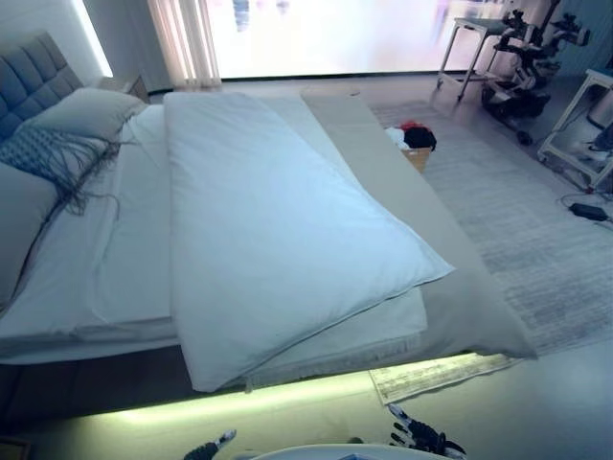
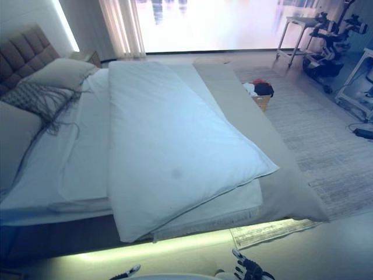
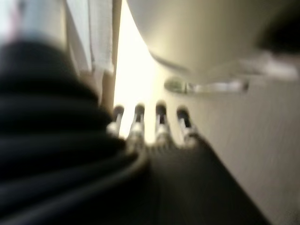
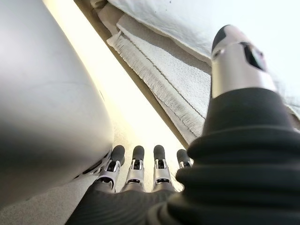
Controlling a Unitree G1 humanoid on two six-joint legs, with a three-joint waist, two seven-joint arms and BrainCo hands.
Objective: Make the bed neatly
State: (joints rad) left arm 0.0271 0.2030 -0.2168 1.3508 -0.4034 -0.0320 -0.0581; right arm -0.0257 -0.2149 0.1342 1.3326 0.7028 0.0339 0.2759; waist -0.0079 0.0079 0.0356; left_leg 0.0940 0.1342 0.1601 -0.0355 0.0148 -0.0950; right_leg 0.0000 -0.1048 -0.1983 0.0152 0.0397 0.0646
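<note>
Bright window light floods the bedroom, and the bed is far from made: the white duvet lies askew across the mattress, one corner hanging over the near edge above the lit floor. Both hands hang low and empty, left hand and right hand, fingers straight. Risk, I'd say: pulling one corner alone drags the duvet further crooked, or off onto the rug

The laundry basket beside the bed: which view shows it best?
The right eye view: the basket sits on the rug, its wicker side and clothes visible. The left eye view shows it too, with less wicker. Neither wrist view shows it.
</note>
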